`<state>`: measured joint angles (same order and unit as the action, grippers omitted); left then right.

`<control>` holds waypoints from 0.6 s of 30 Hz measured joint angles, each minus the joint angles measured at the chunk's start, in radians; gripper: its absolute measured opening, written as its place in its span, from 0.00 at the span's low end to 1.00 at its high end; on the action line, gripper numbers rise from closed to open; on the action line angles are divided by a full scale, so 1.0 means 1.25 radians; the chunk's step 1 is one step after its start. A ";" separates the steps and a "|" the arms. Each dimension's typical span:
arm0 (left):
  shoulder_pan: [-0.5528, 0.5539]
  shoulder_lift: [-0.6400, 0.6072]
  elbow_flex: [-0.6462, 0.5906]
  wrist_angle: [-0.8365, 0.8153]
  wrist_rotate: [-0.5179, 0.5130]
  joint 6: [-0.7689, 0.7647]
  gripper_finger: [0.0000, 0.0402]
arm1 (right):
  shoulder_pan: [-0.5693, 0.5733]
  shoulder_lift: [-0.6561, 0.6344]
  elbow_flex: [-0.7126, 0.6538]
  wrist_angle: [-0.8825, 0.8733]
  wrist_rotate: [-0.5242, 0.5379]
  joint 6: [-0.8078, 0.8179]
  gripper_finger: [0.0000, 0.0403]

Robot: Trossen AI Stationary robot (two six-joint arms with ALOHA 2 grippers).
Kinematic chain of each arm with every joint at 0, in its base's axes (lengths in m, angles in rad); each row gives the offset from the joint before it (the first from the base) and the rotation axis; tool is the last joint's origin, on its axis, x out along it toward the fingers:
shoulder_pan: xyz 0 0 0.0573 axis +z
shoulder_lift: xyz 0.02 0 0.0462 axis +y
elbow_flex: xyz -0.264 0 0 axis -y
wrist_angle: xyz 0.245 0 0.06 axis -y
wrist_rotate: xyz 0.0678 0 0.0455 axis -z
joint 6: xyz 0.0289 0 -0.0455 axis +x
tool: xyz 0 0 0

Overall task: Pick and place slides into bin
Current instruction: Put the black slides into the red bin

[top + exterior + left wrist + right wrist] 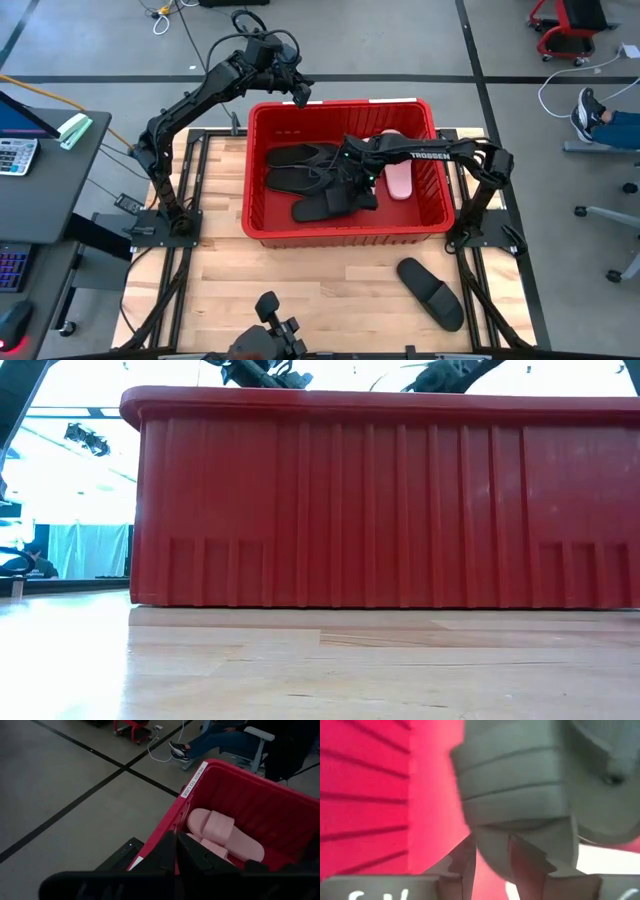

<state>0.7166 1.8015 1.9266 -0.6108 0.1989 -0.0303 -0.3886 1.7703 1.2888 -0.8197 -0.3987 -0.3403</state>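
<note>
The red bin (340,106) stands mid-table and fills the low view (380,510). Inside lie two black flip-flops (295,158), a black slide (330,205) and two pink slides (398,178), which also show in the left wrist view (220,827). My right gripper (352,172) reaches into the bin from the right and is part open at the black slide (520,780). My left gripper (300,95) hangs shut and empty above the bin's far left corner. Another black slide (430,292) lies sole down on the table in front of the bin, at the right. My right gripper does not hold the black slide yet; its two fingers are parted near an edge just below the ribbed strap (492,845). The fingers (465,865) slant down into the bin from the table's right side.
The bin's walls (365,795) rise close beside my right gripper. A desk with a calculator (15,155) stands to the left of the table. A seated person's foot (590,115) shows at the far right, off the table. Bare wood (300,270) lies in front of the bin.
</note>
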 joint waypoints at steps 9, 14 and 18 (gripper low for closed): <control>0.000 0.000 0.000 0.000 0.000 0.000 0.02 | -0.021 0.000 -0.014 0.198 0.093 0.025 0.29; 0.000 0.000 0.000 -0.003 0.000 -0.001 0.04 | -0.028 0.000 -0.021 0.247 0.095 0.020 0.29; 0.000 0.000 0.000 -0.009 0.000 -0.001 0.05 | -0.028 0.000 -0.041 0.249 0.166 0.019 0.22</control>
<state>0.7166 1.8015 1.9266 -0.6216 0.1989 -0.0315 -0.4236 1.7702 1.2369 -0.5081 -0.1918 -0.3164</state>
